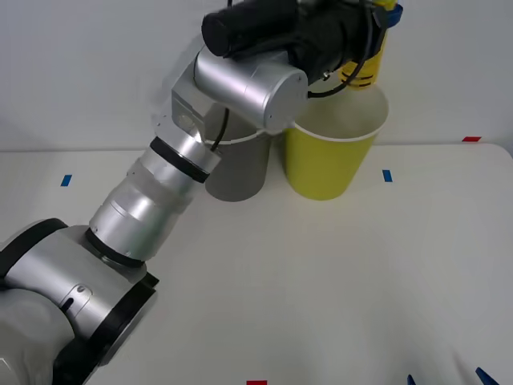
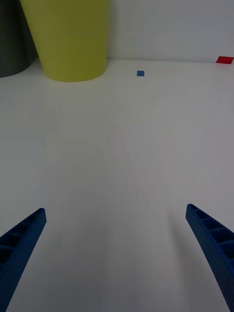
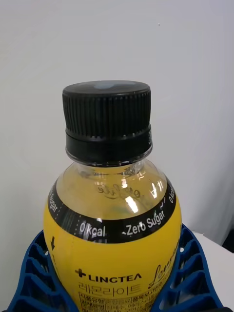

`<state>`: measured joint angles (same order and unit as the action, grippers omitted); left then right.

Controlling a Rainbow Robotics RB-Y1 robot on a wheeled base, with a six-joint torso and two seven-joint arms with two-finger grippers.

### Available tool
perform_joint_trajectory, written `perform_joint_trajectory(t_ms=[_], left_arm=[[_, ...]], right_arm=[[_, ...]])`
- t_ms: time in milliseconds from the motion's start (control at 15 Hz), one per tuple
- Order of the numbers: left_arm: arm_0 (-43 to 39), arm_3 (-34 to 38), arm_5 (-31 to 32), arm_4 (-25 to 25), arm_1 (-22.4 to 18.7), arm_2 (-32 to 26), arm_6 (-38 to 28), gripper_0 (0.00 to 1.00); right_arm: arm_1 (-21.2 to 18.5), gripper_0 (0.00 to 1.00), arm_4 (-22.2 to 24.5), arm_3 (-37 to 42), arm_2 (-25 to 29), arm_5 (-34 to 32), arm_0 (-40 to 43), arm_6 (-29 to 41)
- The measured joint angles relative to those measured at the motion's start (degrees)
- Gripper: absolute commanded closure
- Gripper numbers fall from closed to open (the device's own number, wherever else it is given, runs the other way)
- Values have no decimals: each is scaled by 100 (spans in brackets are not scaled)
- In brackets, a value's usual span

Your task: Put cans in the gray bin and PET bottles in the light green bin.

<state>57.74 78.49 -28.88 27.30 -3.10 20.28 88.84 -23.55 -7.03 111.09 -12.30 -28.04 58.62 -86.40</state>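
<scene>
My left gripper (image 1: 380,22) is shut on the PET bottle (image 1: 370,62), holding it upright just above the far rim of the light green bin (image 1: 329,156). In the left wrist view the blue fingers (image 3: 29,273) clasp the yellow body of the bottle (image 3: 112,234) below its black cap. The gray bin (image 1: 240,170) stands right beside the green one, partly hidden behind my left arm. My right gripper (image 2: 117,253) hangs open and holds nothing, low over the near right of the table (image 1: 445,377). It faces the light green bin (image 2: 73,39) and the gray bin (image 2: 9,44). The cans are out of view.
Both bins stand at the back of the white table (image 1: 321,281), close to the wall. Small blue tape marks (image 1: 387,175) (image 1: 66,180) and a red mark (image 1: 471,139) lie flat on the surface. My left arm stretches across the left half of the table.
</scene>
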Motion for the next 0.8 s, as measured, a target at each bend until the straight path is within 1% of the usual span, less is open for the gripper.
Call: perform_joint_trajectory(t_ms=[67,133,467,800], left_arm=[[0,-90,106,30,115,47,-23,100],[1,-122,135,34,142,63,-40,100],[0,-335,146,-62,20,72,105,100],[-5,-367,146,-142,-97,73,168,100]], right_arm=[[0,0,0,0,0,0,0,0],[0,0,0,0,0,0,0,0],[0,0,0,0,0,0,0,0],[0,0,0,0,0,0,0,0]])
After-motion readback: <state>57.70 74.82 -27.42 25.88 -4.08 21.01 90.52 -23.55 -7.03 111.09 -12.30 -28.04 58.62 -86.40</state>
